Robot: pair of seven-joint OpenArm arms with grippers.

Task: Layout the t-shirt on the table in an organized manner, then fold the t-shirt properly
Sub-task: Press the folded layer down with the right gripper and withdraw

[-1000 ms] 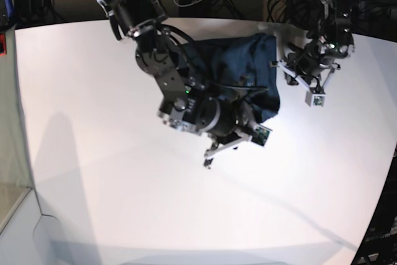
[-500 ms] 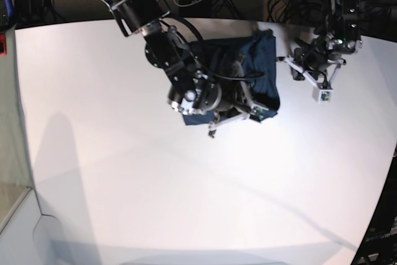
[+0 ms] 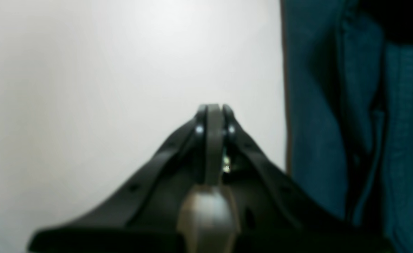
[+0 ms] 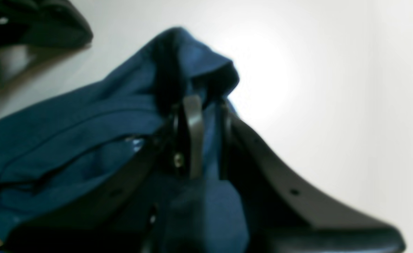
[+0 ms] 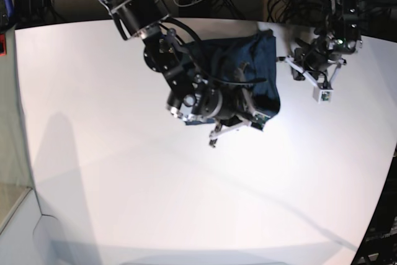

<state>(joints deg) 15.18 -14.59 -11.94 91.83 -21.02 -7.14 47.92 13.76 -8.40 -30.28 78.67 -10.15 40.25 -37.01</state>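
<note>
**Right gripper pinches the navy shirt; left gripper hangs empty beside it**

Going from the left of the base view: the right arm reaches down from the far edge over the table [image 5: 93, 172], and its gripper [image 5: 214, 139] sits at the near edge of the t-shirt [image 5: 263, 72]. The right wrist view shows that gripper [image 4: 203, 116] clamped on a bunched ridge of the t-shirt [image 4: 87, 123], blue cloth passing between the two fingers [image 4: 192, 137] and rising in a peak just past their tips. The white table [image 4: 333, 88] fills much of the rest of that view.

The t-shirt lies crumpled in a rough heap at the far middle of the table, partly under the right arm's wrist.

Further right in the base view, the left gripper [image 5: 293, 66] hangs just beside the shirt's right edge. In the left wrist view its fingers [image 3: 213, 140] are pressed together with nothing between them, over bare table [image 3: 104, 70], and the shirt's edge [image 3: 315, 105] runs along the right side, folded and creased.
</note>
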